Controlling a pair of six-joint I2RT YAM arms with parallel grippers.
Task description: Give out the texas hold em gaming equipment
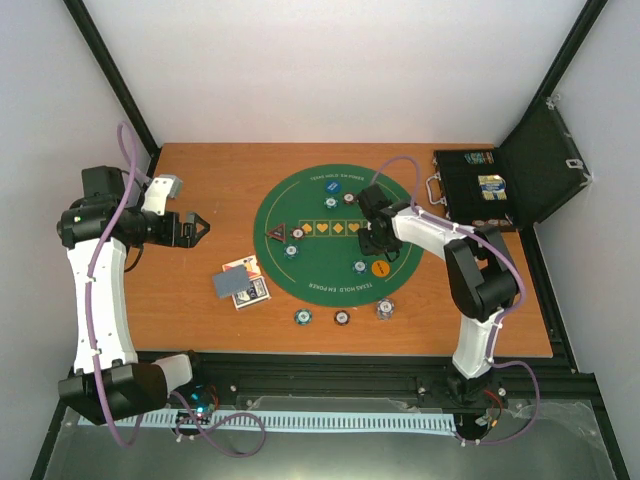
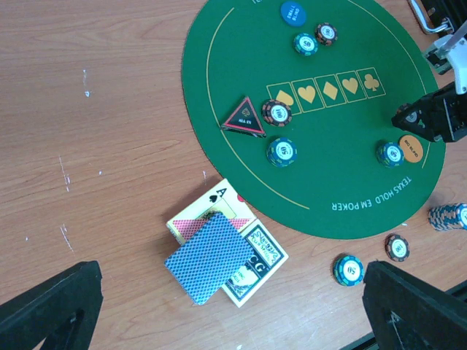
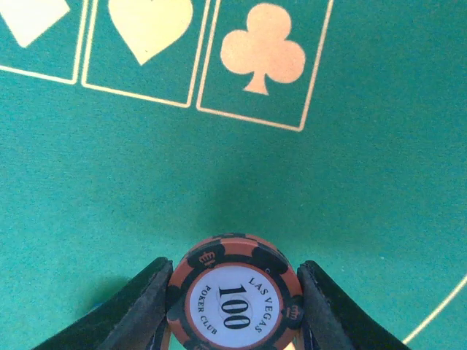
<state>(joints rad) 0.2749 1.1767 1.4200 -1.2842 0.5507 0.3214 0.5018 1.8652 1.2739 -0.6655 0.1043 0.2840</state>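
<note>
**Right gripper [image 3: 235, 268] pinching a poker chip over the felt**

I am clamping an orange-and-black striped chip [image 3: 235, 295] marked 100 by its rim, my fingers partly closed on either side of it. Held this way its face is showing flat, which I judge is letting me lay it down face-up. It is sitting just short of the club box, the last printed suit box on the green felt mat [image 1: 300, 285]. I cannot tell whether it is touching the felt.

My left gripper [image 1: 195, 228] is hanging wide open and empty over the bench [image 1: 200, 170], left of the mat, seemingly keeping clear.

Other pieces are lying spread out as if toward player seats:
- The triangle marker [image 2: 244, 117] is resting at the mat's left edge, with two chips just beside it.
- A blue disc [image 2: 293, 12] and an orange disc [image 2: 411, 148] are lying well apart on the felt.
- The card pile [image 2: 211, 255] is lying on the bench, touching the mat's edge.

The black case [image 1: 480, 190] is standing open at the bench's right, lid raised. It is holding a card box and small items I cannot make out.
</note>
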